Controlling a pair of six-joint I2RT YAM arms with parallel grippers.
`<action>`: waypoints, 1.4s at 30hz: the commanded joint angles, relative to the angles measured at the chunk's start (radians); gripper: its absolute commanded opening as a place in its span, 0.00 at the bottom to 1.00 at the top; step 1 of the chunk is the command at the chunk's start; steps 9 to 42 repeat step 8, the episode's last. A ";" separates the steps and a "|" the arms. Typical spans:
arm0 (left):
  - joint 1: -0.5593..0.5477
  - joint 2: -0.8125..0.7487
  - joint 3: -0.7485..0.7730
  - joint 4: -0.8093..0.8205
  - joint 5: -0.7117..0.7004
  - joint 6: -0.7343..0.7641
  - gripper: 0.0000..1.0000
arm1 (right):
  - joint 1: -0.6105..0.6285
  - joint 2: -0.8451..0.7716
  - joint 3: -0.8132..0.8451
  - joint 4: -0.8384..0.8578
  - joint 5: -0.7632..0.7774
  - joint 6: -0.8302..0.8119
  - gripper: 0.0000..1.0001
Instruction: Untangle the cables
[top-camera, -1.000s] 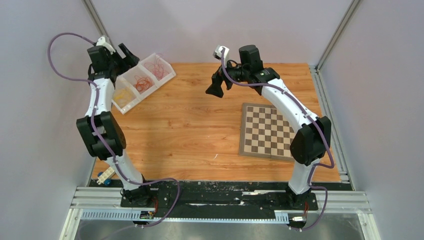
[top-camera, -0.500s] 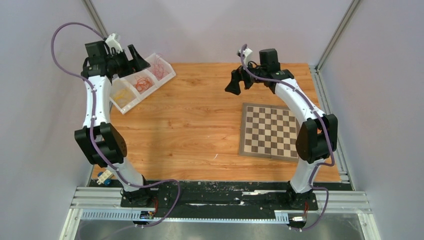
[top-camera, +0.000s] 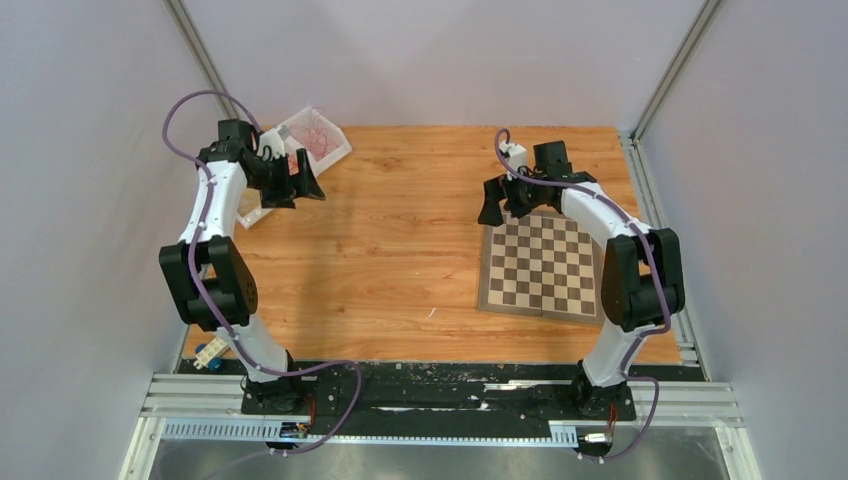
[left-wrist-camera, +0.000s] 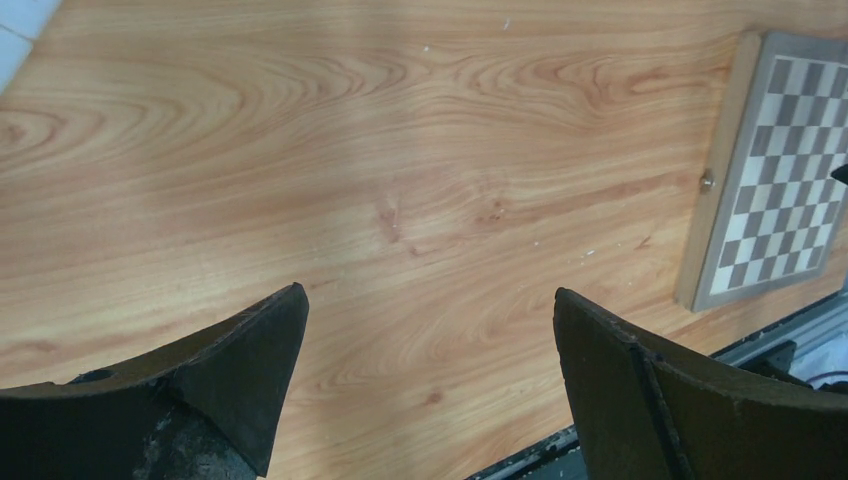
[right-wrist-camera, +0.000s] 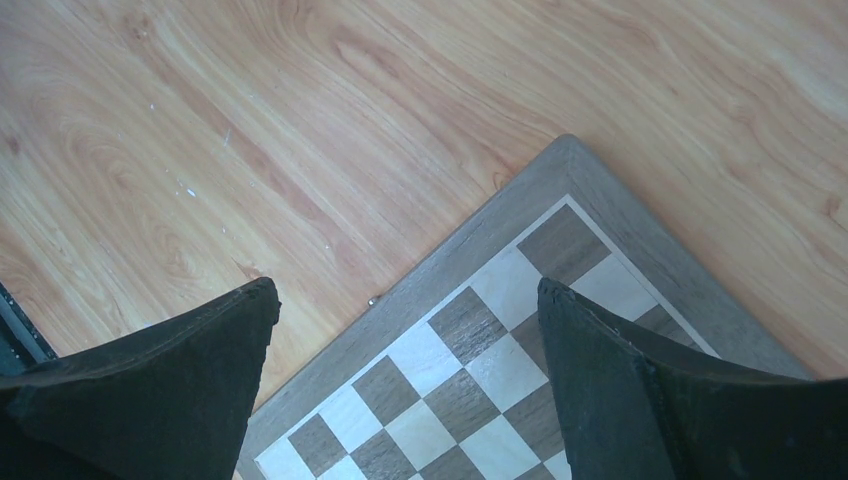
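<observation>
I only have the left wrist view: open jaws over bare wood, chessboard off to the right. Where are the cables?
Observer: In the top view, red cables lie in the far compartment of a clear tray at the far left corner of the table.
Operator: Any other strands?
Observer: Cannot tell; the left arm covers the other compartments of the tray.
Operator: And the right arm?
Observer: The right gripper hovers over the far left corner of the chessboard, jaws open and empty.
</observation>
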 joint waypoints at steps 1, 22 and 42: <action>-0.026 -0.086 -0.020 0.077 -0.090 -0.014 1.00 | -0.003 -0.076 -0.011 0.030 0.015 0.026 1.00; -0.113 -0.098 -0.040 0.096 -0.168 -0.003 1.00 | -0.004 -0.112 -0.037 0.031 0.002 0.039 1.00; -0.113 -0.098 -0.040 0.096 -0.168 -0.003 1.00 | -0.004 -0.112 -0.037 0.031 0.002 0.039 1.00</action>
